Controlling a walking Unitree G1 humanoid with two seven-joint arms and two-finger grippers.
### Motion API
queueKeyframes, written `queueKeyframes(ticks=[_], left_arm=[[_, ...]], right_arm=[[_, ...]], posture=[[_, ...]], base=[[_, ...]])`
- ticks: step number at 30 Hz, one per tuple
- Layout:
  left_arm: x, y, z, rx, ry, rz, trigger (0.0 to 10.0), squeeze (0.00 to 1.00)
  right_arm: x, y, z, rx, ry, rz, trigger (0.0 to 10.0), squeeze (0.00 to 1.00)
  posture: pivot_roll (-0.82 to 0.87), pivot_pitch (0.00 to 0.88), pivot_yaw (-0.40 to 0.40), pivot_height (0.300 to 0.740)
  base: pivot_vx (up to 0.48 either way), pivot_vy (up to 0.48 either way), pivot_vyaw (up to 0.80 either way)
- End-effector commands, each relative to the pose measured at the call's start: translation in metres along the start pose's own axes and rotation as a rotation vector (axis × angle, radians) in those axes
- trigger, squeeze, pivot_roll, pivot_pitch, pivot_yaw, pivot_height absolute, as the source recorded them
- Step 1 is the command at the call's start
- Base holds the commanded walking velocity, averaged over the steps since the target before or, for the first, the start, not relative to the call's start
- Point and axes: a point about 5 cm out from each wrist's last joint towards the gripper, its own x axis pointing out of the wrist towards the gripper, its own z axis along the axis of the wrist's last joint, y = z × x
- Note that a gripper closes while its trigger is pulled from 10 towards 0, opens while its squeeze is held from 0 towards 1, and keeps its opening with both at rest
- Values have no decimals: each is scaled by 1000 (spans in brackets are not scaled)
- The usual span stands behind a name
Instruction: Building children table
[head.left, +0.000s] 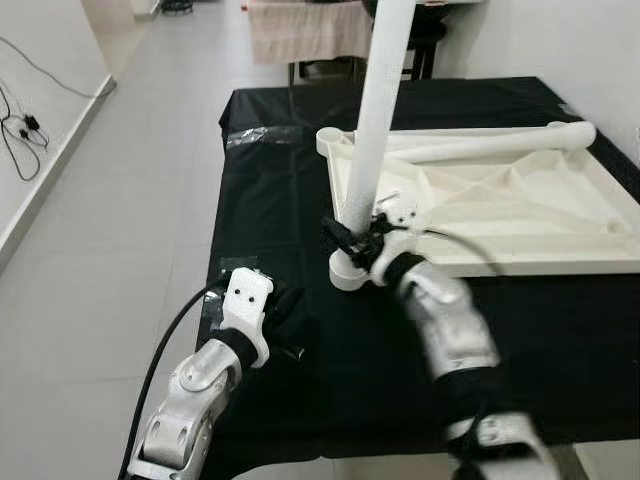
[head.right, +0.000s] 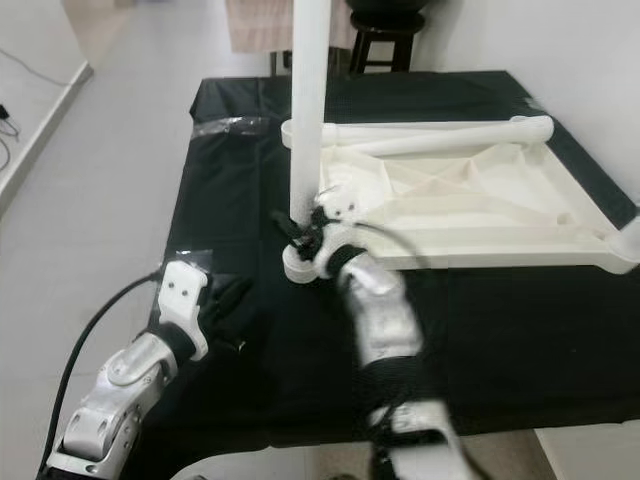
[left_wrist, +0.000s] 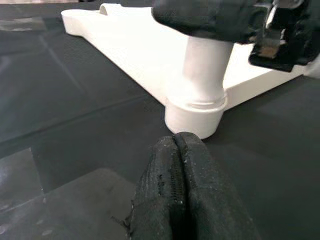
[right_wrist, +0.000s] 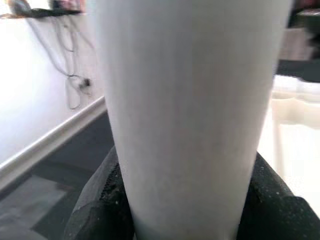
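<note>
Left gripper (left_wrist: 175, 150) hovers above the black table (head.left: 560, 340), fingers pressed together, empty. Just beyond, right gripper (head.left: 352, 240) has its 2 fingers wrapped around the upright white leg (head.left: 375, 120), standing in the near corner socket of the upturned tabletop (head.left: 520, 215). Another leg (head.left: 500, 143) lies along its far edge.

Left gripper (left_wrist: 176, 150) fingers pressed together, arm low; right gripper (head.left: 352, 240) fingers apparently clamped, arm extended forward.
</note>
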Motion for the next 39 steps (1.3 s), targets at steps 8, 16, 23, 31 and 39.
queueKeyframes(ticks=[8,16,23,31,39], left_arm=[[-1,3,-3,-6,14,-8,10000,0],[-1,1,-4,-9,13,0,10000,0],[-1,-1,-5,-11,15,-8,10000,0],[0,-1,-5,-11,10,2,10000,0],[0,-2,-5,-15,10,0,10000,0]], right_arm=[[-4,-4,-34,-10,189,-9,0,0],[-1,-3,-20,87,141,163,10000,1000],[3,-8,9,-39,87,438,10000,0],[17,-25,35,-53,86,664,7882,0],[18,-26,35,-3,92,731,0,0]], posture=[[-14,112,-15,740],[-5,105,-8,740],[-2,101,-12,740],[8,100,-19,740],[8,105,-18,740]], base=[[0,0,0],[0,0,0],[0,0,0],[0,0,0],[0,0,0]])
